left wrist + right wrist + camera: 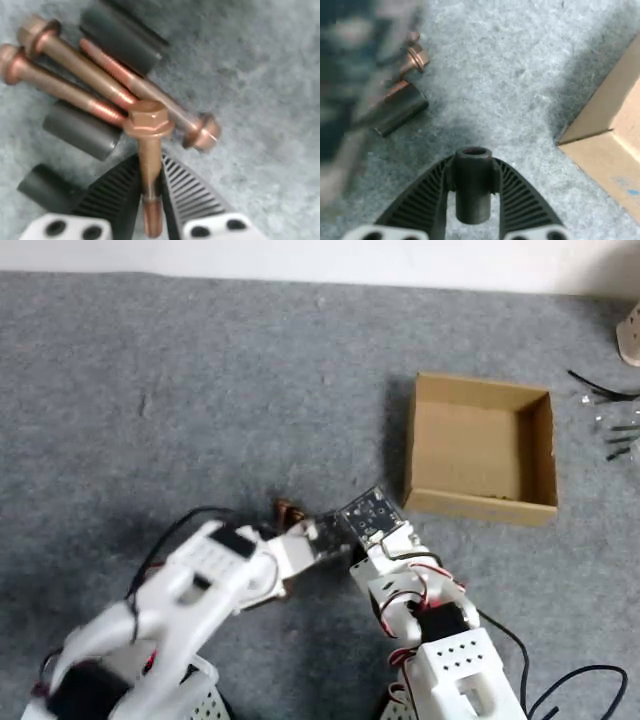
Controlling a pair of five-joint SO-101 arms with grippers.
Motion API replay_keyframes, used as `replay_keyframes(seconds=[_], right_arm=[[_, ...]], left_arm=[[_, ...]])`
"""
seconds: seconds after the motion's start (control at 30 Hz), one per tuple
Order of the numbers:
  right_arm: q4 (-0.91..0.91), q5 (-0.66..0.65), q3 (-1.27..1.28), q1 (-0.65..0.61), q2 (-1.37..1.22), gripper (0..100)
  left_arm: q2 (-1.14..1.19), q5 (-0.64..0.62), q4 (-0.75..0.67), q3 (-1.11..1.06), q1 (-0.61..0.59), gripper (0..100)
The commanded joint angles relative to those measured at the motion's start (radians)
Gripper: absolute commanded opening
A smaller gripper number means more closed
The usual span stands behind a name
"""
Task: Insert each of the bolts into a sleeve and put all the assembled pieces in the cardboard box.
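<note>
A grey, carpet-like cover spreads over the counter [200, 370], and a pale wall runs along its far edge. The cardboard box [480, 508] stands open-topped toward the right edge, roughly midway between the far and near edges. Some thin black strips [612, 425] lie past it at the right edge itself. Both arms come in from the near edge and meet near the middle of the counter, close to the box's near left corner. There a small copper-coloured pile [288, 510] shows just beyond the left arm. The left hand [150, 175] is closed on the shank of a copper bolt [148, 120]. Its flanged hex head stands clear past the fingertips and its threaded end runs back between the fingers. Just beyond that head lie three loose bolts [75, 57], crossing one another and touching two of three dark lying sleeves [82, 130]. Whether the held bolt's head touches the pile cannot be told. The right hand [472, 165] clamps a dark sleeve [471, 195], its open bore pointing away from the wrist, above the grey cover. A corner of the box [615, 145] sits near it to one side.
</note>
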State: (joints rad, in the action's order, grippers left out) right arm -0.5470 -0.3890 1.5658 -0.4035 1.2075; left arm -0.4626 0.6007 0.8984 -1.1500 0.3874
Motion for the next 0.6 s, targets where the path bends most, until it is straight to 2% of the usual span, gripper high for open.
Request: replay_keyframes(seconds=[0.0, 0.23, 0.57], right_arm=[[0.027, 0.008, -0.015, 0.008, 0.021, 0.5], [0.027, 0.008, -0.015, 0.008, 0.021, 0.5], [0.028, 0.008, -0.015, 0.008, 0.021, 0.5]], left_arm=[[-0.295, 0.003, -0.055, -0.128, 0.005, 1], [-0.797, -0.083, -0.058, -0.292, -0.11, 1], [-1.207, -0.227, -0.061, -0.432, -0.213, 1]])
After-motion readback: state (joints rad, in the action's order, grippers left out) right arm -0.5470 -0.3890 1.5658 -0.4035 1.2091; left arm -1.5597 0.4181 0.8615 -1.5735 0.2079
